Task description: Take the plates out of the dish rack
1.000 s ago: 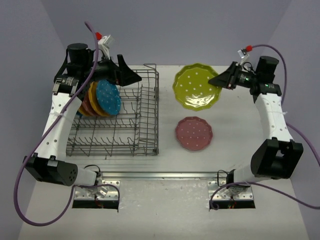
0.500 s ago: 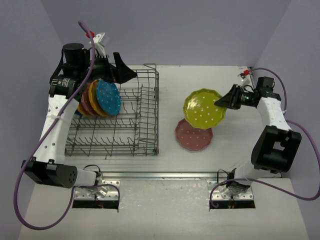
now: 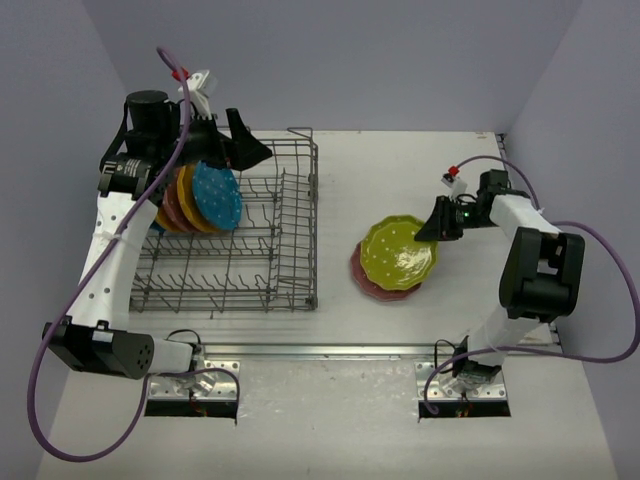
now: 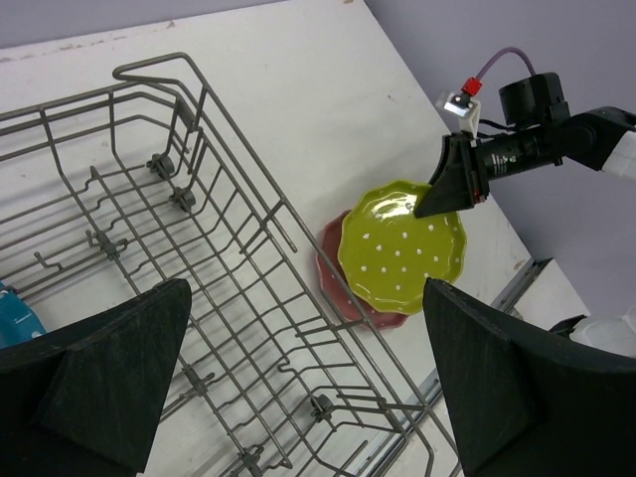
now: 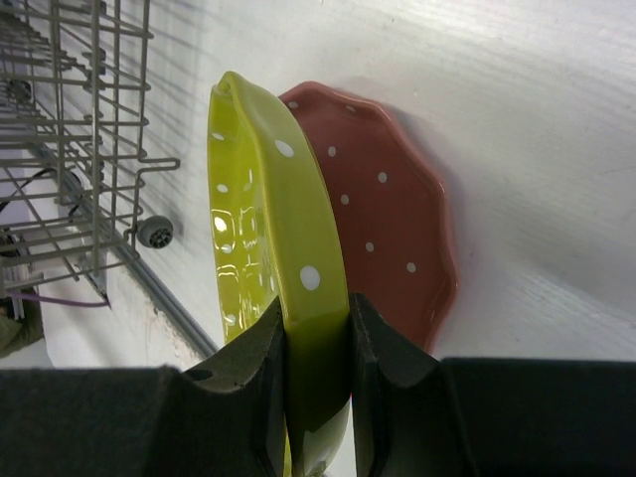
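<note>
My right gripper (image 3: 432, 228) is shut on the rim of the lime-yellow plate (image 3: 397, 252) and holds it low over the pink-red plate (image 3: 377, 285) on the table. In the right wrist view the lime plate (image 5: 273, 258) sits clamped between my fingers (image 5: 260, 373), with the pink-red plate (image 5: 393, 219) behind it. The grey wire dish rack (image 3: 255, 235) stands at the left with blue (image 3: 216, 195), orange-yellow and pink plates upright at its left end. My left gripper (image 3: 250, 150) is open and empty above the rack's back; its view shows the rack (image 4: 199, 268) and both plates (image 4: 402, 256).
A metal rail (image 3: 330, 350) runs along the table's near edge in front of the rack and plates. Purple cables hang from both arms. Lavender-grey walls close in the table at the back and sides.
My right gripper has carried the lime-yellow plate from the back of the table forward and down over the pink-red plate. The left arm has barely moved.
</note>
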{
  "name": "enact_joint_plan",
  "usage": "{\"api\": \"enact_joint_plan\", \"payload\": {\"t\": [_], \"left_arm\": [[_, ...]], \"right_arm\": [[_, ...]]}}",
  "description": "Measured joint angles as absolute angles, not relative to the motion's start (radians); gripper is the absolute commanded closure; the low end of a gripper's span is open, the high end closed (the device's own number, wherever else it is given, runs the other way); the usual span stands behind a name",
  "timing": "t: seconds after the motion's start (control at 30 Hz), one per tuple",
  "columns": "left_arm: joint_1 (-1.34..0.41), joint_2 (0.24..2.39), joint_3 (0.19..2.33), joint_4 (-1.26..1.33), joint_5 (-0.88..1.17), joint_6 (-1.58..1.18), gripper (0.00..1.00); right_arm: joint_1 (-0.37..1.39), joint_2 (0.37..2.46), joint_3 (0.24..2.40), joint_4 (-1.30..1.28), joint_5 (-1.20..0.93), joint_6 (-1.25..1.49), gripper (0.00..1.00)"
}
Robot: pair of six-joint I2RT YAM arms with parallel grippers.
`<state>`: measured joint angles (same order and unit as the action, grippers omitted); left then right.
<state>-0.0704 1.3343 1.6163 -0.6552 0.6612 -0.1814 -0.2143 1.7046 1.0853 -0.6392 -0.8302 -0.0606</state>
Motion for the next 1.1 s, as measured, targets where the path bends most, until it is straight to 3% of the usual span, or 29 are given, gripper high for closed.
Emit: {"api": "enact_joint_plan", "payload": {"t": [0.47, 0.67, 0.87, 1.1], "left_arm": [[-0.070, 1.328, 1.591, -0.655, 0.654, -0.181, 0.00], [-0.068, 1.328, 1.585, -0.655, 0.654, -0.181, 0.00], [-0.066, 1.327, 1.584, -0.655, 0.620, -0.181, 0.00], [-0.065, 1.327, 1.584, -0.665, 0.495, -0.161, 0.00]], "right_arm": [[-0.136, 1.812, 1.085, -0.636, -0.810, -0.084, 0.98], [-0.119, 1.861, 1.096, -0.653, -0.820, -0.090, 0.81], [-0.101, 1.866, 1.119, -0.672, -0.717, -0.082, 0.54], [-0.093, 1.804, 1.121, -0.659, -0.497, -0.095, 0.44]]}}
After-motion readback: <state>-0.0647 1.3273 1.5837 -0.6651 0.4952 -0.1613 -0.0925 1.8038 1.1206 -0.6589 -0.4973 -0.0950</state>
